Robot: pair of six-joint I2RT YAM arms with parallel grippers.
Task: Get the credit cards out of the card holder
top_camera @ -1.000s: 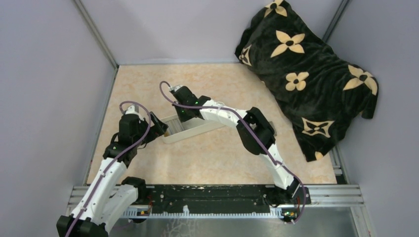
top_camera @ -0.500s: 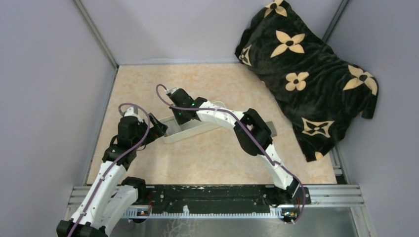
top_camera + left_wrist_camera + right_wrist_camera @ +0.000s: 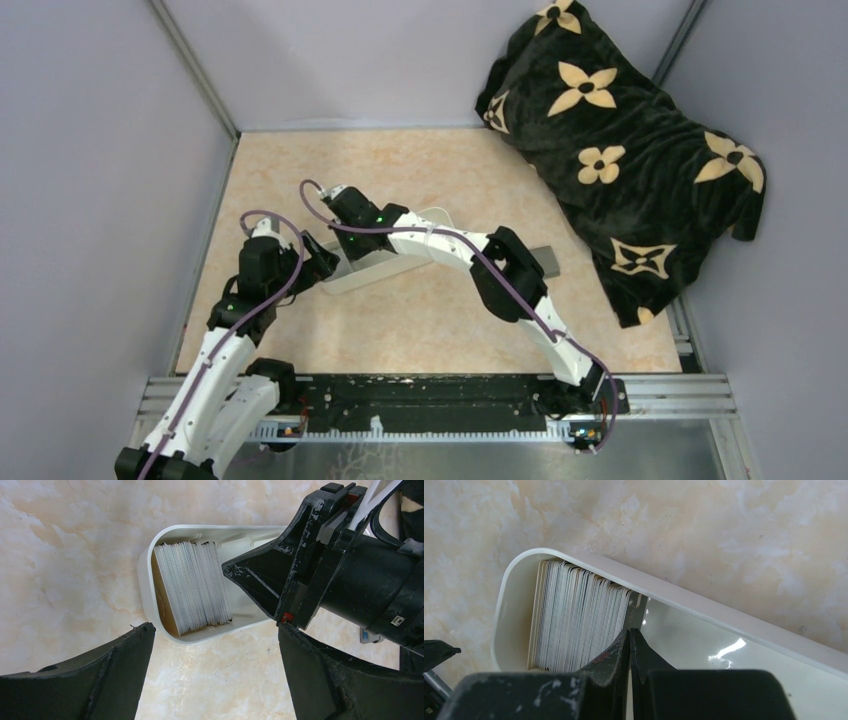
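Observation:
The card holder [image 3: 547,262] shows only as a flat grey strip behind my right arm's elbow; the rest is hidden. The credit cards are out of view. A long white tray [image 3: 150,565] holds a tight stack of thin pale cards [image 3: 192,587] standing on edge at its rounded end. My right gripper [image 3: 630,632] is shut with nothing in it. Its tips are inside the tray, against the open side of the card stack [image 3: 574,615]. My left gripper [image 3: 215,630] is open and hangs over the table just in front of that end of the tray.
A black blanket with tan flowers [image 3: 620,140] lies heaped at the back right. Grey walls close the table on the left, back and right. The tray [image 3: 385,268] lies at a slant in the left middle, under both wrists.
My right arm has slid to the left along the tray, bringing its shut tips up to the card stack. The left arm has barely moved.

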